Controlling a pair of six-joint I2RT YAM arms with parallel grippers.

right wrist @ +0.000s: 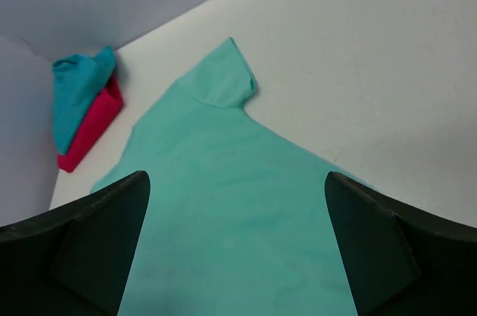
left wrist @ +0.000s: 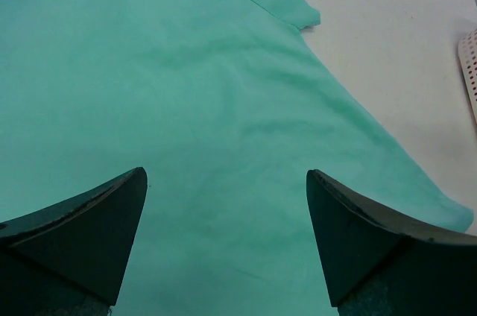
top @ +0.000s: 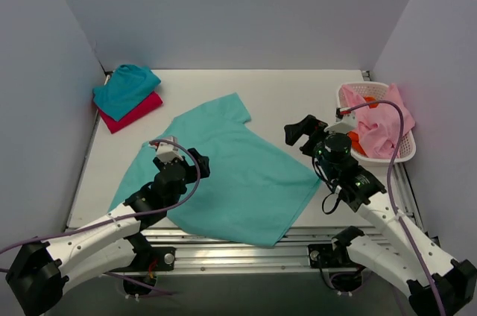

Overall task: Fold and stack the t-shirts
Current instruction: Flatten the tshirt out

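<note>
Lying flat diagonally, mint-green t-shirt [top: 238, 174] sits under left gripper [top: 185, 153]; right gripper [top: 304, 131] beside its edge; both wide, empty.

So the big t-shirt [top: 238, 174] is spread flat mid-counter [top: 298, 92], reaching the front edge. Far left corner: top t-shirt [top: 125, 86] stacked on bottom t-shirt [top: 141, 111]. Basket [top: 405, 153] sits at the right edge, clothes [top: 384, 126] piled in it.

White basket [top: 350, 91] at table [top: 298, 92] right edge; pink cloth [top: 380, 126] and orange cloth [top: 358, 142] inside, pink draped over rim.
</note>
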